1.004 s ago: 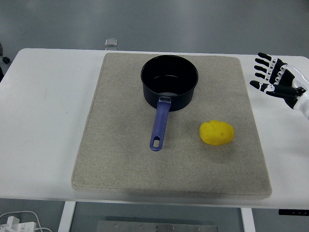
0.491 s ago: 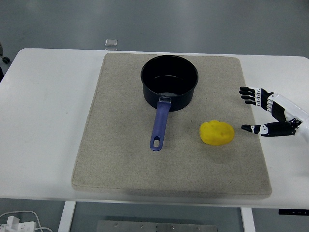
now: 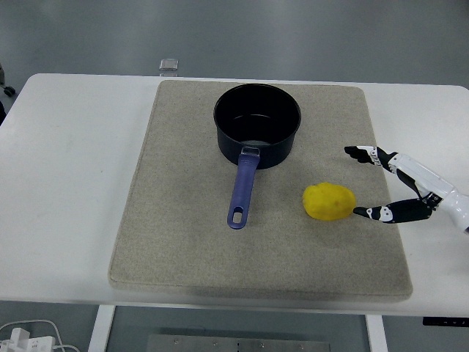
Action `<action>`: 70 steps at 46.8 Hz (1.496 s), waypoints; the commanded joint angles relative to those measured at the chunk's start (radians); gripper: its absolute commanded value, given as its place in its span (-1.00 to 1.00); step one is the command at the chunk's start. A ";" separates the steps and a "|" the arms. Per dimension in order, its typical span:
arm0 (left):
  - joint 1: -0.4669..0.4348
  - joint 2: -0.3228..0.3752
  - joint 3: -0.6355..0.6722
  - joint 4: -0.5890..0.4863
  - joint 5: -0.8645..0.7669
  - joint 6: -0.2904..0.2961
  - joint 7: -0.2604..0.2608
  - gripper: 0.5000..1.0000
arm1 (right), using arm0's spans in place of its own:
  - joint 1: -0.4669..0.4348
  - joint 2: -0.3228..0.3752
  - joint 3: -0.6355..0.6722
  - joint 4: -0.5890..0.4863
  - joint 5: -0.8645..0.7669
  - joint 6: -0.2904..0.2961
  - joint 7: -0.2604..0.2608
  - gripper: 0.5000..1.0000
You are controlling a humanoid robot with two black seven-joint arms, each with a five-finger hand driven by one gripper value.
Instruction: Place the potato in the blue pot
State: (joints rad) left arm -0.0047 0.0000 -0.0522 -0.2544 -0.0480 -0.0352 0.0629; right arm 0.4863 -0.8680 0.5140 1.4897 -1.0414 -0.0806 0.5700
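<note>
Yellow potato, long axis left-right, beside pot

My right arm is cut off by the edge, past my robot hand beside the potato. The small thing behind the mat is too tiny to tell.

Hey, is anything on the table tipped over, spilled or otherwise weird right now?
Nothing stands out. The pot sits upright and empty on the mat, the potato lies whole beside it, and the right hand is open next to the potato.
</note>
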 commanded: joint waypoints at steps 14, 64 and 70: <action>-0.001 0.000 0.000 0.003 0.000 0.000 0.000 0.98 | -0.003 0.110 -0.008 -0.046 0.001 -0.047 0.016 0.71; -0.001 0.000 -0.001 0.006 -0.001 0.000 0.000 0.97 | -0.063 0.251 -0.032 -0.181 -0.092 -0.136 0.041 0.70; -0.001 0.000 -0.001 0.006 -0.001 0.000 0.000 0.97 | -0.061 0.258 -0.032 -0.187 -0.097 -0.152 0.041 0.70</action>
State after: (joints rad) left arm -0.0062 0.0000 -0.0537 -0.2483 -0.0492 -0.0353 0.0632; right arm 0.4234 -0.6118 0.4816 1.3065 -1.1347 -0.2233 0.6110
